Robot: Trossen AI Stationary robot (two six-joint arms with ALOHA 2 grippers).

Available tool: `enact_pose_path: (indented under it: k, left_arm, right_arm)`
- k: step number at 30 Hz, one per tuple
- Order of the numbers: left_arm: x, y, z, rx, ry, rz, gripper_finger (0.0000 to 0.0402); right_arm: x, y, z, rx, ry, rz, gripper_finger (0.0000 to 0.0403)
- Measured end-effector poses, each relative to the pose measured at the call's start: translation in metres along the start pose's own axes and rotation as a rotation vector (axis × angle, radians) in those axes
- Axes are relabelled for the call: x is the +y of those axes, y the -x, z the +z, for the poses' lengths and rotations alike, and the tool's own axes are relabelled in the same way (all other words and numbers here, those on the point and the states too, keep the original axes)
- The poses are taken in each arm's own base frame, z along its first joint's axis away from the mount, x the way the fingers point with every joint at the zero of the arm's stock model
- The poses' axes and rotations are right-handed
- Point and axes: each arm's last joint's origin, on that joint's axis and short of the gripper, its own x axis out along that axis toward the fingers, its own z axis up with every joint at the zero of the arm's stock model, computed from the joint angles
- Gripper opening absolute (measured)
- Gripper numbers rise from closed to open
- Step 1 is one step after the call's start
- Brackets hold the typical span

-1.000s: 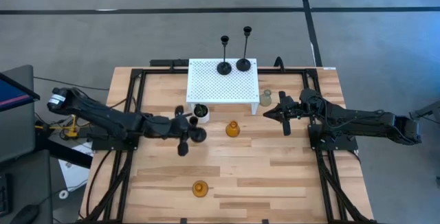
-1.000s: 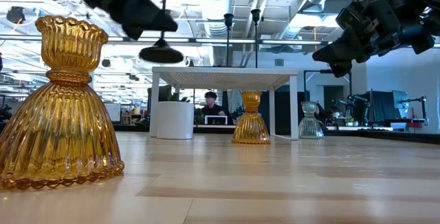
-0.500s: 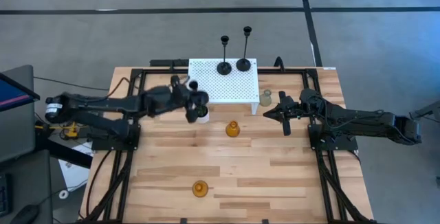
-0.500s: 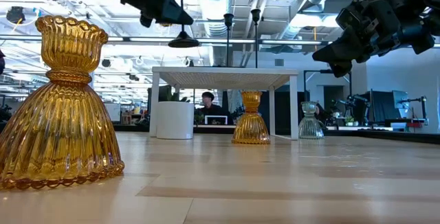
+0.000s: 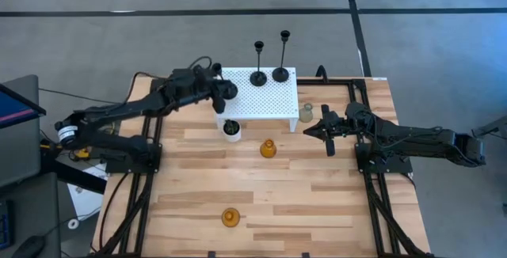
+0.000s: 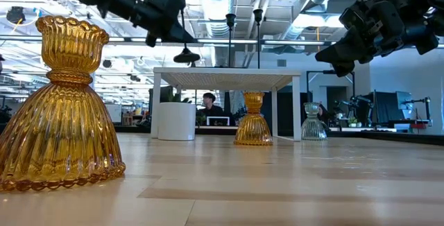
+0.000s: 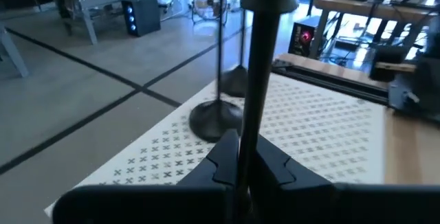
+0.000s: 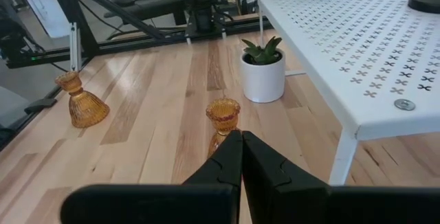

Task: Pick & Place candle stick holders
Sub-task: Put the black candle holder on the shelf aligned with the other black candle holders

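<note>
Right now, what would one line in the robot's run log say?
left gripper: shut on black candle holder, over white shelf | right gripper: shut, empty, waiting by clear holder

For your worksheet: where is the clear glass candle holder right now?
In the high view, the clear glass holder stands on the table just right of the white perforated shelf, beside its right leg and left of the right claw.

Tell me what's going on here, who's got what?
The left gripper is shut on a black candle stick holder, carrying it over the left end of the white perforated shelf, where two black holders already stand. The right gripper waits shut and empty. Two amber holders and a clear holder remain on the table.
</note>
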Motion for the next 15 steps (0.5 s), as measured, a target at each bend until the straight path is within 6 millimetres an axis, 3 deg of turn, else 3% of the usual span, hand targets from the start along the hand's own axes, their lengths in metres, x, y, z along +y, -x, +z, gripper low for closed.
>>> enact_pose_path:
  k: [8,15]
  left_arm:
    - [0.019,-0.034,0.012,0.026,0.004,0.022,0.0012]
    - [0.032,-0.058,0.007,0.085,0.010,0.051,0.0012]
  right_arm:
    - [0.000,0.000,0.000,0.000,0.000,0.000,0.0000]
    - [0.000,0.000,0.000,0.003,-0.001,0.000,0.0000]
